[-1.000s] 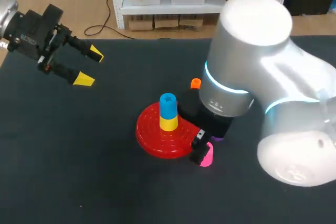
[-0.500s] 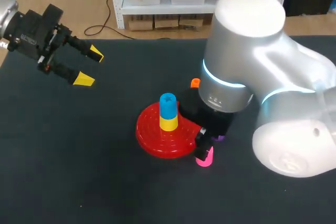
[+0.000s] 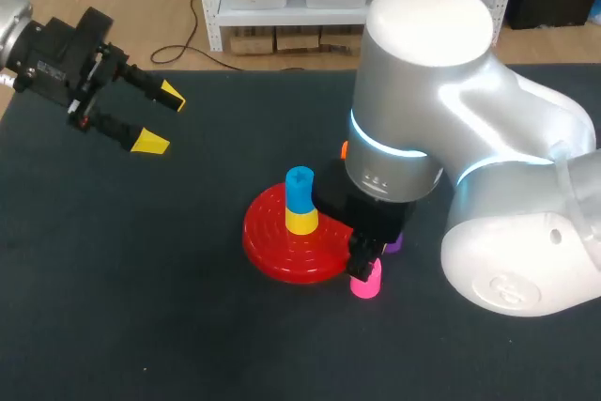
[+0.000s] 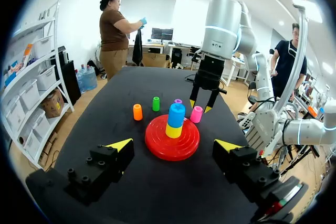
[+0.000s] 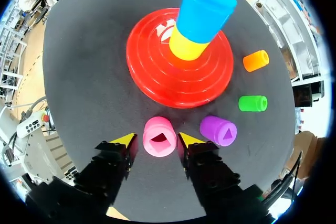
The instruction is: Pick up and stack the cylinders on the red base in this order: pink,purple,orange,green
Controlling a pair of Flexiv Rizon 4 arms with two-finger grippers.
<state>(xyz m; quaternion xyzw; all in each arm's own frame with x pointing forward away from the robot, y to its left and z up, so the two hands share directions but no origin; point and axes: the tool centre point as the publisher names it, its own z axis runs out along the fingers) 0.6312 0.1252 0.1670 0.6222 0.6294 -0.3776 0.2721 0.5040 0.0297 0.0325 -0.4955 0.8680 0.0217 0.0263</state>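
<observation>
The red base carries a yellow cylinder with a blue one on top. The pink cylinder stands on the table beside the base. My right gripper straddles it, open, with the yellow tips close on both sides. The purple cylinder lies next to it, with the green and orange cylinders further along. My left gripper hangs open and empty at the far left.
The black table top is bare in front and to the left of the base. My right arm's large body covers the table's right half and hides the green cylinder in the head view.
The right gripper's fingers have drawn in from wide open to close around the pink cylinder, and the right arm has shifted slightly left. The left arm has not moved.
</observation>
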